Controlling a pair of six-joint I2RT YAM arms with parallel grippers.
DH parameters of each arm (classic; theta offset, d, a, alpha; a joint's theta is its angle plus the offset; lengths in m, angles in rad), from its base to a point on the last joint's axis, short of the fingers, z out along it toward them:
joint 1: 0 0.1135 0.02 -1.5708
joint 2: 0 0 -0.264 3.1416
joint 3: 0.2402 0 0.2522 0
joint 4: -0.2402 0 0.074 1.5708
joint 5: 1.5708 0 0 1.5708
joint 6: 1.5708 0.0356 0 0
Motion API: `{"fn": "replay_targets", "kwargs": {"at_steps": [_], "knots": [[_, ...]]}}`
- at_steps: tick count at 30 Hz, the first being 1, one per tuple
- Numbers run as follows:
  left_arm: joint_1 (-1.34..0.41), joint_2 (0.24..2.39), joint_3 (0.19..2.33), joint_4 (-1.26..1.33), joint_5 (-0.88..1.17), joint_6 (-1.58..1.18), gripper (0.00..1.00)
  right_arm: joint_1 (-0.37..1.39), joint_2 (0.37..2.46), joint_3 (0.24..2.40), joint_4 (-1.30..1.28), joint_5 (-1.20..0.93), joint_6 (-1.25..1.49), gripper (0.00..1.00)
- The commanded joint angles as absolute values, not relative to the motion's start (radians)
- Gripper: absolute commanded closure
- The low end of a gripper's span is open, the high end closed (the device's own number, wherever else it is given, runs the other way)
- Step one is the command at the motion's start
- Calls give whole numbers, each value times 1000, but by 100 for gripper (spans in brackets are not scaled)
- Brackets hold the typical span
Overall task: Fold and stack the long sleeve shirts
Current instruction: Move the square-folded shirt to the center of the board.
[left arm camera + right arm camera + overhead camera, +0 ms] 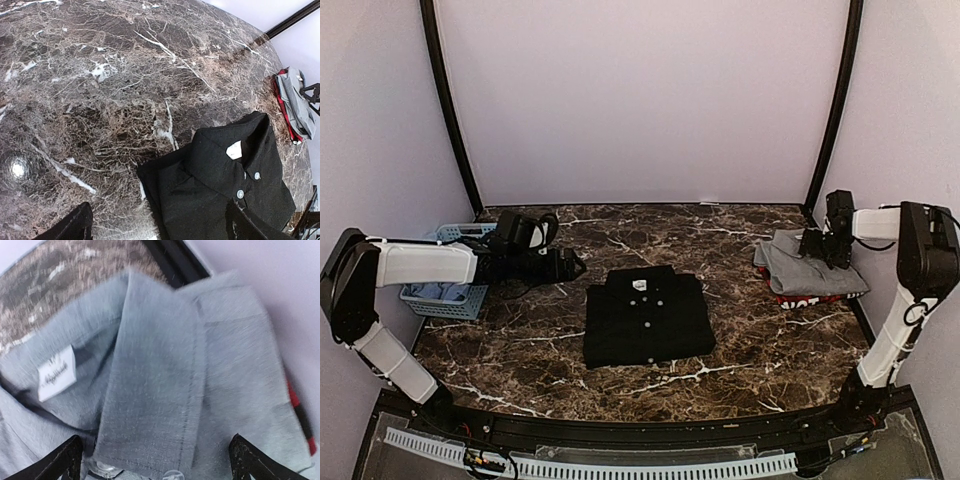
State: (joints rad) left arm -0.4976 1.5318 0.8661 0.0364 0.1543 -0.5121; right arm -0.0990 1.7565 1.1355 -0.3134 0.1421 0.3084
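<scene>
Grey shirt [160, 365] close beneath right gripper [155, 462], jaws apart; left gripper [576, 266] likewise apart, left of folded black shirt [648, 318].

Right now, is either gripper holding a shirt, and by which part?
Nothing is held. The left gripper is open beside the black shirt; the right gripper is open over the grey shirt.

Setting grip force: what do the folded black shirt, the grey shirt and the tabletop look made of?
Folded black collared shirt: matte woven cloth, probably cotton; soft creases, pale buttons. Grey collared shirt: fine-weave fabric, stitched placket. Brown veined tabletop: glossy marble or marble-look laminate; light glare reflects.
</scene>
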Motion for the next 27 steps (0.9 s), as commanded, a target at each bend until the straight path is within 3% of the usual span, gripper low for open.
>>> {"fn": "replay_targets", "kwargs": {"at_steps": [1, 6, 15, 22, 27], "knots": [[-500, 1524, 843, 69, 182, -525, 10, -93, 1781, 1119, -309, 60, 290, 1], [-500, 1523, 851, 59, 179, -521, 10, -23, 1733, 989, -258, 7, 335, 1], [-500, 1493, 827, 15, 155, -521, 9, 290, 1671, 822, -121, 80, 597, 1], [-500, 1477, 774, 12, 163, -526, 9, 454, 1664, 913, -172, 203, 620, 1], [-500, 1465, 699, 63, 303, -566, 9, 552, 1540, 966, -280, 279, 554, 1]]}}
